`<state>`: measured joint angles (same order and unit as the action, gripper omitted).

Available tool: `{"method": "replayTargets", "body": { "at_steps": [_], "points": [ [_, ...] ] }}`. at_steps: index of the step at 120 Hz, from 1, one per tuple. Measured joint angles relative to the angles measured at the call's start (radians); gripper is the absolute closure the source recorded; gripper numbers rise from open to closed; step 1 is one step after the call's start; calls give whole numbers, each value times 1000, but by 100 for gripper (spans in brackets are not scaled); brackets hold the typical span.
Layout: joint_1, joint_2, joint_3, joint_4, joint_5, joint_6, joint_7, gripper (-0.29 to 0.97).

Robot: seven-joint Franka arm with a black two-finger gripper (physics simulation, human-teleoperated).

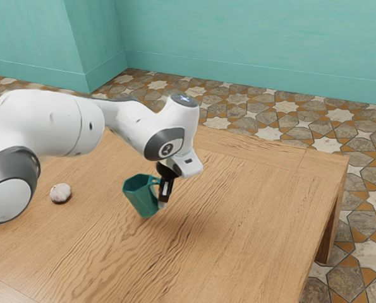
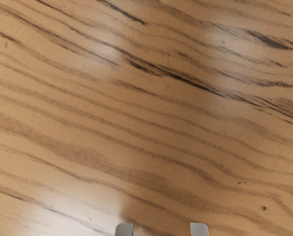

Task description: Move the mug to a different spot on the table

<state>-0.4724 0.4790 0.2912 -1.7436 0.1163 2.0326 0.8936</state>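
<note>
Where the arm [image 1: 55, 136] comes in from the exterior view's left, its big white and grey links stand nearest the camera, above the wooden worktop [image 1: 257, 221]. Just past them, a small pale rounded lump [image 1: 60, 192] lies on the wood, well apart from everything else. Farther in, about mid-worktop, the black pincer [image 1: 163, 202] points down and is clamped on the teal mug [image 1: 140, 196] at its handle side. The mug hangs tilted, its mouth leaning toward the exterior view's left and its base low over the wood; whether it quite clears the surface I cannot tell. A faint shadow lies on the boards just beside it, toward the exterior view's right. In the wrist view, two light grey fingertips [image 2: 124, 229] stand apart, with bare wood grain beneath and beyond them. Past the worktop's far edge spreads a floor [image 1: 358, 132] of star-patterned tiles, and behind that rises a teal wall [image 1: 251, 31]
</note>
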Motion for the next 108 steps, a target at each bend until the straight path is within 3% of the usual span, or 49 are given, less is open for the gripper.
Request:
{"method": "replayTargets", "body": {
  "at_steps": [63,88,108],
  "points": [
    [0,89,38,38,-6,2,-10,76],
    [0,94,38,39,-25,-11,1,34],
    [0,94,39,39,-30,-19,9,16]
  ]
}}
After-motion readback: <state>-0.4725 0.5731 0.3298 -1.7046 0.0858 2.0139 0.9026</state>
